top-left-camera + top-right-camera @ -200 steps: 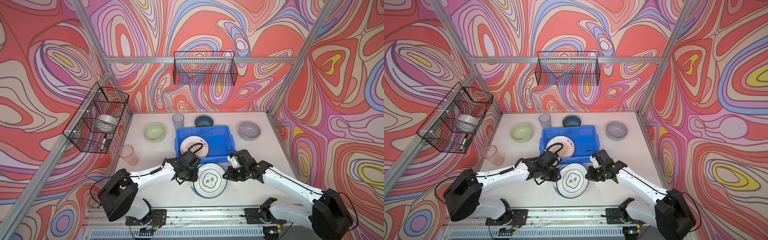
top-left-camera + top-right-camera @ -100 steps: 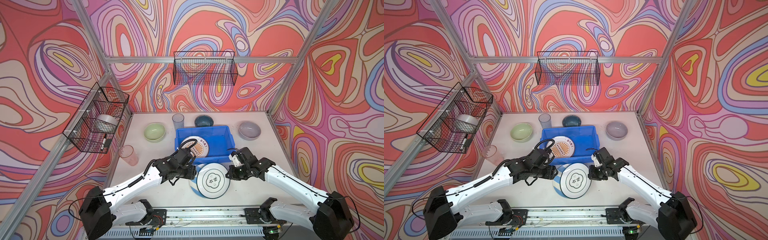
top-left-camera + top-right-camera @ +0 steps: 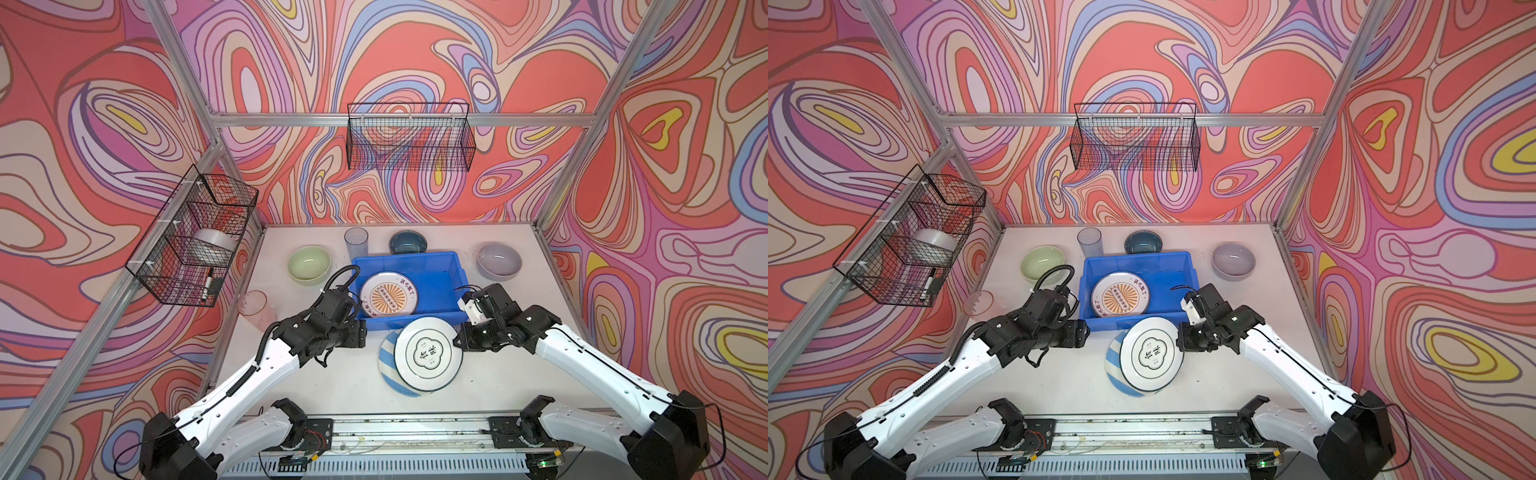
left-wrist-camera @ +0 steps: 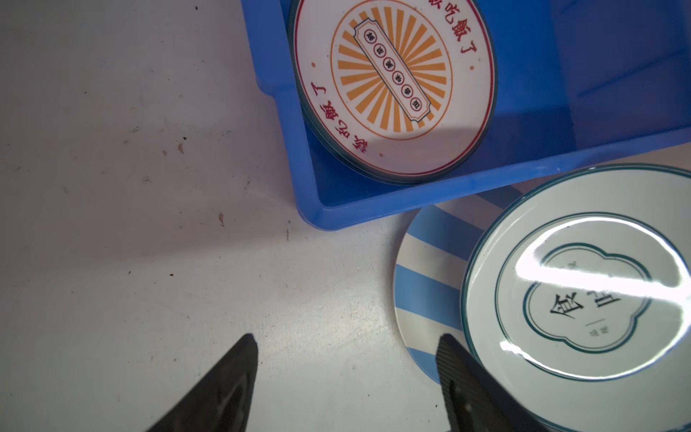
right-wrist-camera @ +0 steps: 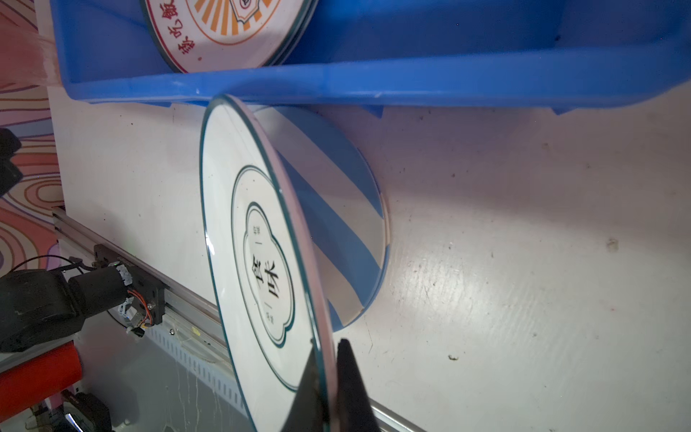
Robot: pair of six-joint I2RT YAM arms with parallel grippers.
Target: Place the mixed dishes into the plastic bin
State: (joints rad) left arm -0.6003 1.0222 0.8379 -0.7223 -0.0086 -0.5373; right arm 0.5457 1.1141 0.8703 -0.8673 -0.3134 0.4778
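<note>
Pinched by the right gripper (image 5: 327, 348), the 食味 plate (image 5: 258, 262) is hiding most of the striped plate (image 5: 336, 209); left gripper (image 4: 347, 338) is gaping empty.

Green-rimmed plate (image 4: 583, 299): a smooth, high-gloss surface, marked by a bright glare streak. Striped plate (image 5: 336, 224): smooth, with a softer sheen. Plastic bin (image 4: 374, 209): moulded blue plastic, semi-gloss. Tabletop (image 4: 131, 187): matt white, seen to be scuffed and speckled. Wire basket (image 3: 409, 141): black metal mesh. Frame rail (image 3: 291, 119): bare silvery metal. Tumbler (image 3: 356, 243): translucent, possibly plastic; the surface is not clearly resolved.
</note>
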